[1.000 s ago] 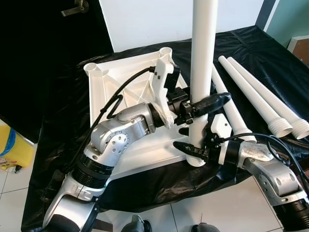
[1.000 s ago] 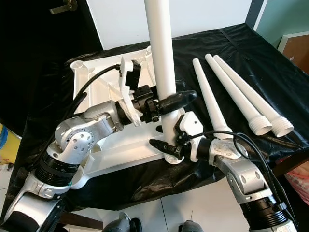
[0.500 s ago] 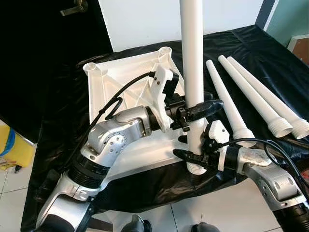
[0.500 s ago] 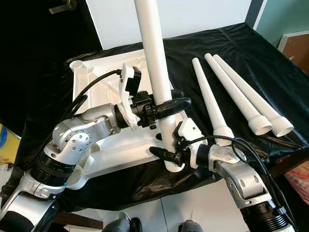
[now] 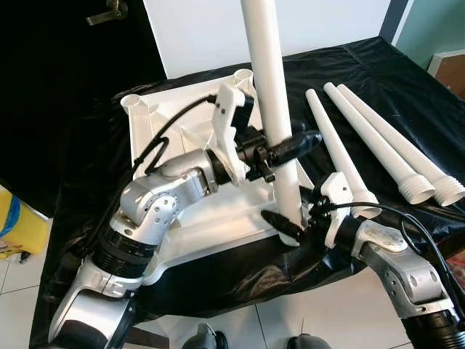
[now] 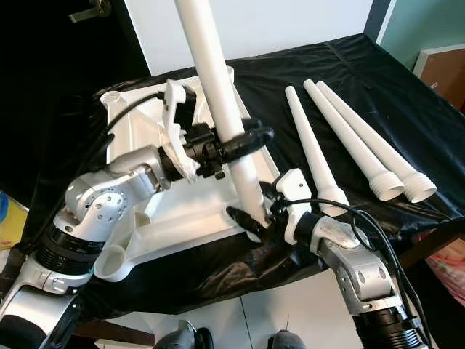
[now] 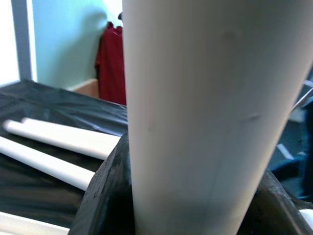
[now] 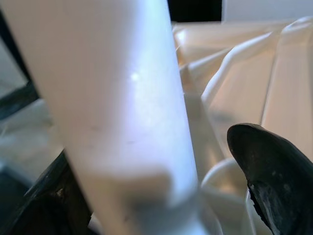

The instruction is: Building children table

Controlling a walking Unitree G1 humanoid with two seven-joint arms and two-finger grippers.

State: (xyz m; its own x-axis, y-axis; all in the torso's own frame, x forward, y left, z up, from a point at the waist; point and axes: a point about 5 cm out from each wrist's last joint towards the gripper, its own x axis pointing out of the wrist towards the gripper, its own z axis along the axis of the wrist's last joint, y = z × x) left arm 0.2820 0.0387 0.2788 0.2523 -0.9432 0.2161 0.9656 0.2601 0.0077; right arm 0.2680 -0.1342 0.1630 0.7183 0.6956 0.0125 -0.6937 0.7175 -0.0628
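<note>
A white table top (image 5: 211, 222) lies upside down on black cloth. One white leg (image 5: 265, 65) stands nearly upright, its top leaning left and its lower end at the top's near right corner. My left gripper (image 5: 294, 142) is shut on the leg's middle, and its black fingers (image 7: 105, 196) wrap the leg (image 7: 195, 98) in the left wrist view. My right gripper (image 5: 290, 222) is open around the leg's base. In the right wrist view one finger (image 8: 274, 171) stands apart from the leg (image 8: 117, 98), with a round socket rim (image 8: 220, 183) showing in the gap.
Three spare white legs (image 5: 385, 149) lie side by side on the cloth to the right. An open corner socket (image 5: 131, 102) sits at the top's far left. The cloth (image 5: 240, 276) hangs over the front edge above white floor tiles. A yellow object (image 5: 18, 222) lies on the floor at left.
The leg has shifted left and its top has tipped leftward. My left gripper moved left with it, and the base now sits closer to the table top's corner.
</note>
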